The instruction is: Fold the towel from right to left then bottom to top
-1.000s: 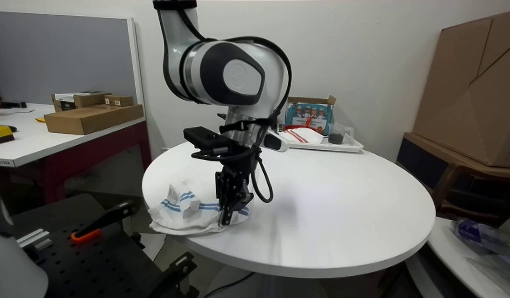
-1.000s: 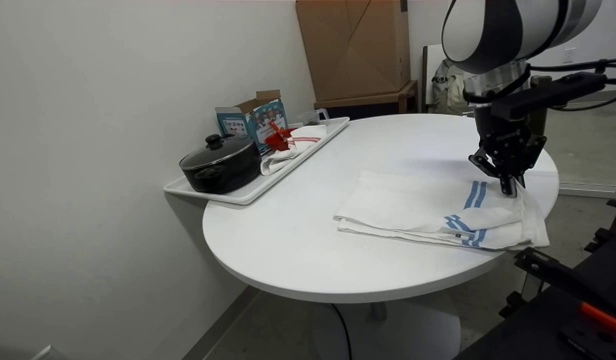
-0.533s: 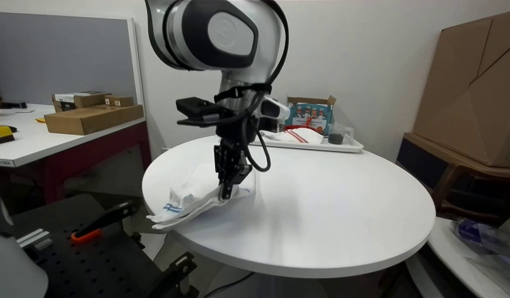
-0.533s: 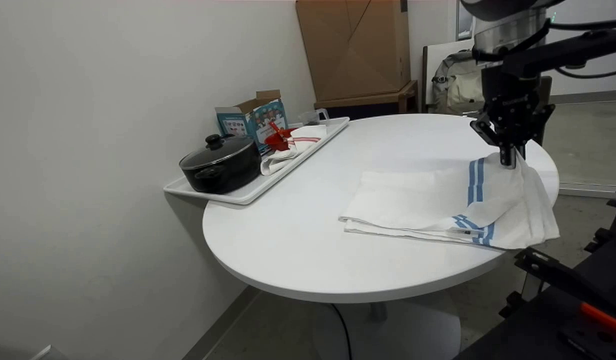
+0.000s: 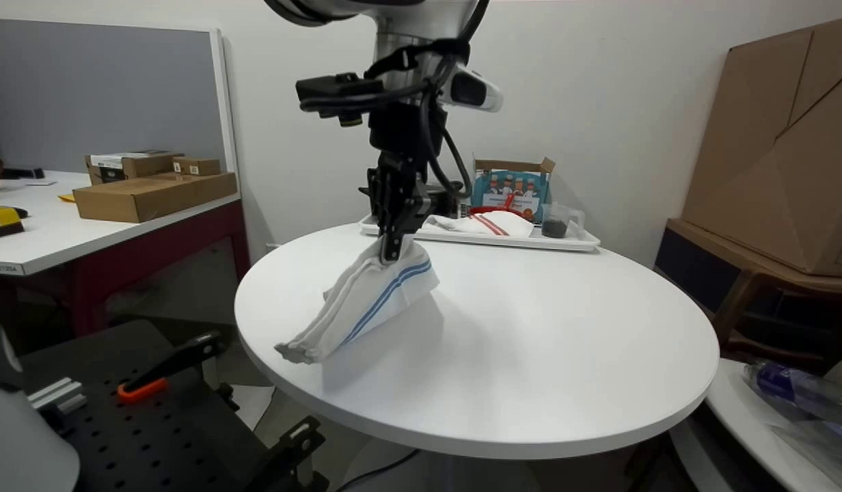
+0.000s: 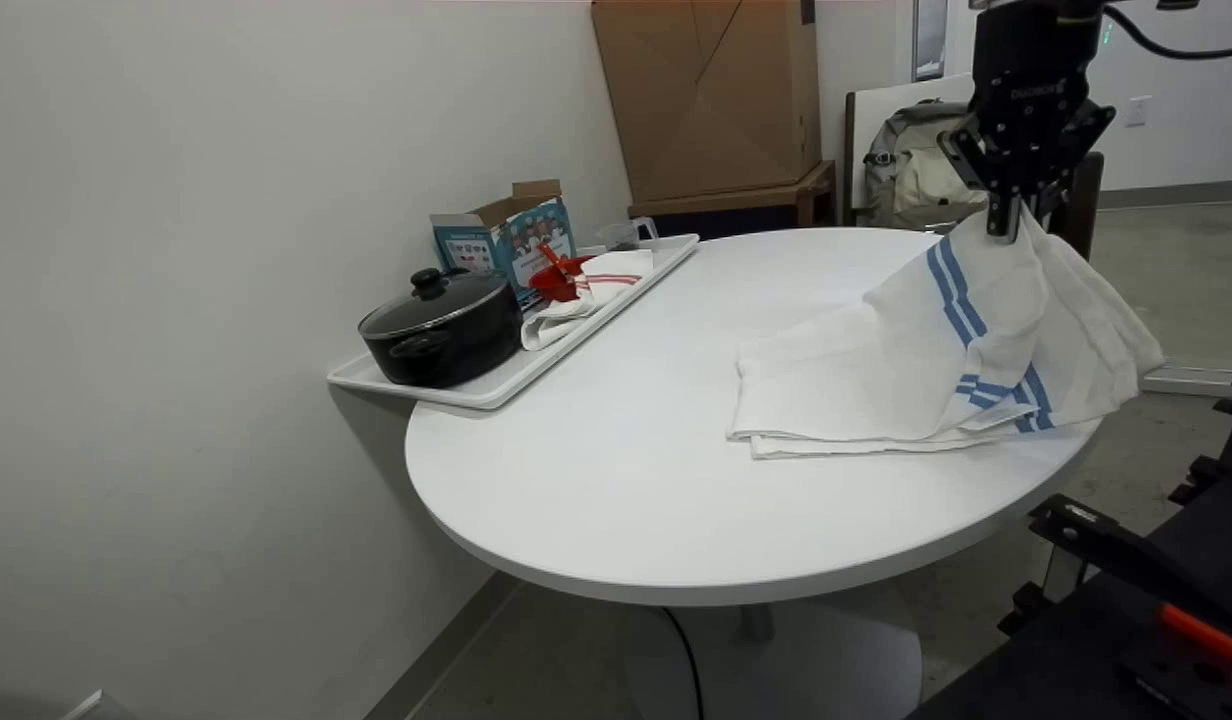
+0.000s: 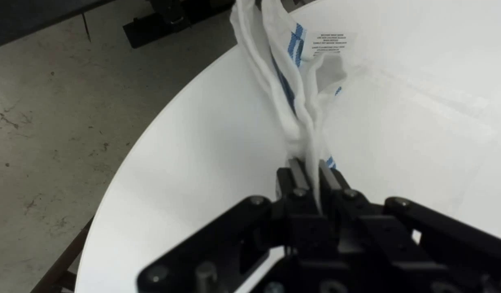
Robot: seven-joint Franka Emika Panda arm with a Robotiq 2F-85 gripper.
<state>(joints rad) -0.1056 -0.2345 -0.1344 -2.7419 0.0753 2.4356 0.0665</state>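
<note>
Since the frame half a second back, the claw [image 7: 312, 173] has gone up and taken more of the towel [image 6: 856, 390] with it. The flat part has also slid a bit across the desk [image 5: 564, 355], and the low end that was poking past the rim in an exterior view now shows inside it.

Grip-wise, it's clamped on a bunched fold of the towel, cloth squeezed between the jaws, easiest to see from the wrist view. From there the loose layers run off toward the top, and a printed label [image 7: 330, 44] sits right beside a blue stripe, too blurry for me to read. The flat bit off to the right is white on white, so pretty hard to make out.

So the towel is half on the desk in layers, half sloping up to the claw like a tent. In an exterior view, two blue stripes slant down the raised side. Can't tell if the lowest corner is touching.

Rest of the scene: a white tray [image 6: 496, 388] at the desk's edge holds a black lidded pot [image 6: 446, 345], a red-striped cloth [image 6: 611, 262], a teal box [image 6: 541, 240] and a clear cup [image 5: 558, 219].
</note>
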